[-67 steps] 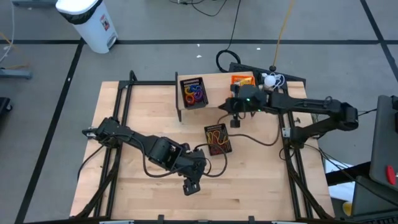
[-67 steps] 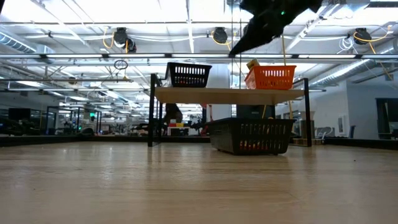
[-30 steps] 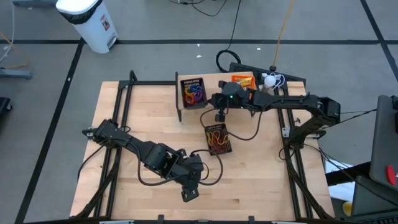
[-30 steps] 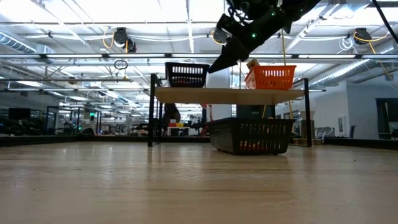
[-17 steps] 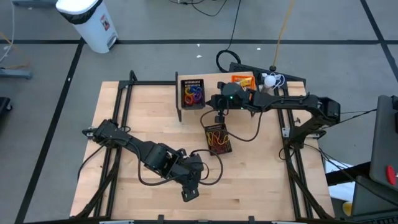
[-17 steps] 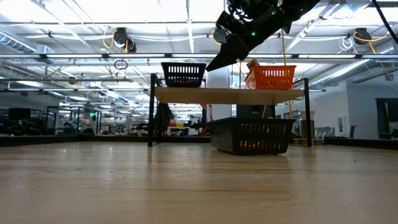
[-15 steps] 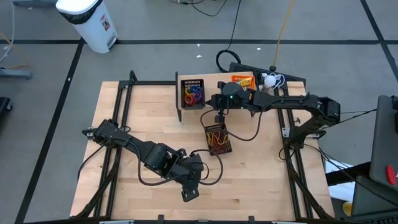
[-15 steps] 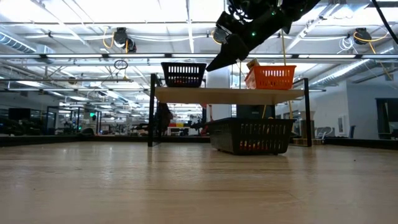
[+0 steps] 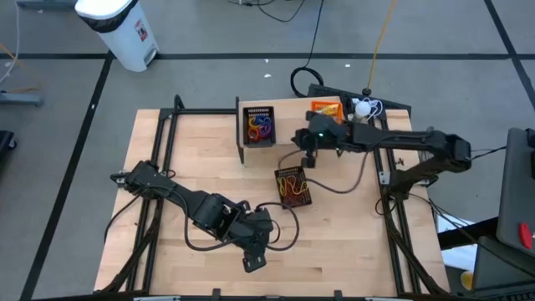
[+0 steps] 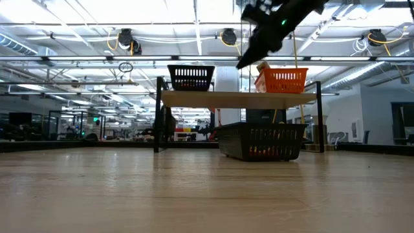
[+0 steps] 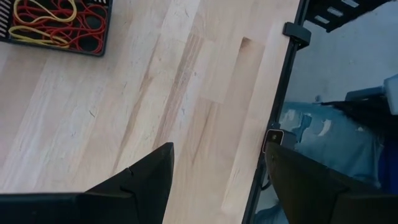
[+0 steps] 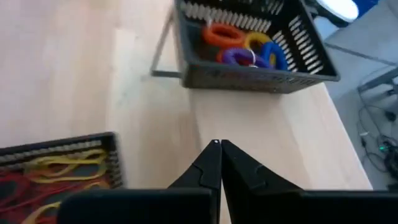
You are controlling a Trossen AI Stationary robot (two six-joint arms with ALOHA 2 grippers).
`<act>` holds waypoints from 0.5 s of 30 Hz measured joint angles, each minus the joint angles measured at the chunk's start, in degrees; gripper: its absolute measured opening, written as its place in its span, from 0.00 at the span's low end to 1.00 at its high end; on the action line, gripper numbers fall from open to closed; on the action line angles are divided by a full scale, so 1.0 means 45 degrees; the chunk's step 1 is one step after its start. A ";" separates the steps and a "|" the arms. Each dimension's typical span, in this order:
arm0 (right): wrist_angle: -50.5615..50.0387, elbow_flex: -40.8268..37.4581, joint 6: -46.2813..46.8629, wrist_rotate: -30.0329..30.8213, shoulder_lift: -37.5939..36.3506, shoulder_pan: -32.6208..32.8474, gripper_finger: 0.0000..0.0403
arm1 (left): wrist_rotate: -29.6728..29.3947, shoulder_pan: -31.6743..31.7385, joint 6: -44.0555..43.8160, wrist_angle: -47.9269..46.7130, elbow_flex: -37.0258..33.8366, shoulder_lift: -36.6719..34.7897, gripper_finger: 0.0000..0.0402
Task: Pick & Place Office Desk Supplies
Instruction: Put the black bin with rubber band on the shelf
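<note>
A black basket (image 9: 259,125) with blue, purple, yellow and orange rings (image 12: 245,50) stands on a raised wooden shelf (image 10: 239,98) at the table's far side. A second black basket (image 9: 292,186) with red and yellow elastic loops (image 12: 50,174) stands on the table in front of the shelf. My right gripper (image 9: 306,160) is shut and empty, high above the shelf's near edge between the two baskets; it also shows in the right wrist view (image 12: 217,149) and the low view (image 10: 244,63). My left gripper (image 9: 254,264) is open and empty, high near the table's near edge (image 11: 217,165).
An orange basket (image 9: 327,108) stands on the shelf to the right of the ring basket. The shelf's black frame (image 10: 157,116) stands on the table. A white bin (image 9: 117,29) stands on the floor beyond the far left corner. Bare wood (image 9: 192,150) lies left of the baskets.
My right gripper, still shut, has gone from beside the ring basket toward the table's right edge, staying high. About a second ago the ring basket shifted a little toward the table's left on the shelf. My left arm has kept still.
</note>
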 joint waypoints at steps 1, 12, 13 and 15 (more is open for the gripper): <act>-0.0270 0.0005 0.0146 0.0011 -0.0323 0.0156 0.00 | 0.0000 0.0000 0.0108 0.0000 0.0000 0.0000 0.64; -0.4197 0.0024 0.3039 -0.0501 -0.2743 0.3959 0.00 | 0.0001 -0.0025 0.0607 -0.0001 0.0000 0.0000 0.64; -0.4530 0.0024 0.3400 -0.0587 -0.2678 0.4322 0.00 | 0.0005 -0.0039 0.0599 -0.0001 0.0000 0.0000 0.64; -0.4960 0.0024 0.3963 -0.1098 -0.2355 0.4863 0.00 | 0.0007 -0.0063 0.0608 -0.0001 0.0000 0.0000 0.64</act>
